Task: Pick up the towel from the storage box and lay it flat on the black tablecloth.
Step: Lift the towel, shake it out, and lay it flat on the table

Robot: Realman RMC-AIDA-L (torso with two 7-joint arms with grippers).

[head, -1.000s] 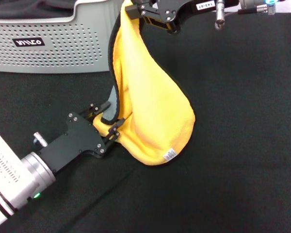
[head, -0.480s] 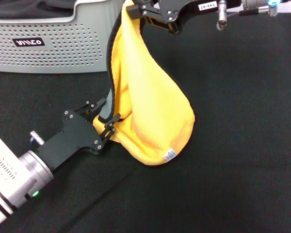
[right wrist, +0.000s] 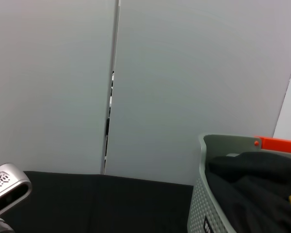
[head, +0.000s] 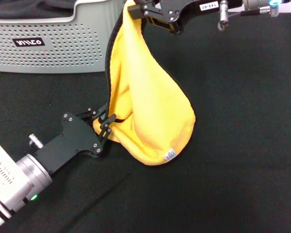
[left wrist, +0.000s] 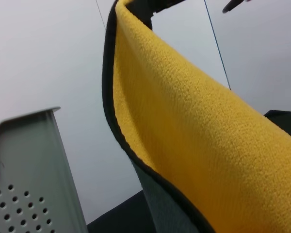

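Towel [head: 153, 97] hangs in the air over the black tablecloth [head: 242, 145], just beside the storage box [head: 53, 46] and already out of it. It is yellow on the side we see, with grey on the back and a thin black edge. A small white tag [head: 169, 154] sits near its bottom.

Going from left to right: the left tool [head: 105, 127] is low down, and its two fingers are closing on the towel's lower left edge. In the left wrist view, the yellow cloth fills about a third of the picture, with the grey side and black edge under it. Higher up and to the right, the right tool [head: 144, 10] is clamped on the top corner, so the towel hangs down from there like a bag.

The towel looks soft, light and floppy. It bends and folds on its own, so it will not stay flat if held in one spot. I think the best places to hold it are two corners or edge spots far apart, so it can be pulled wide. The fleece should not slip much.
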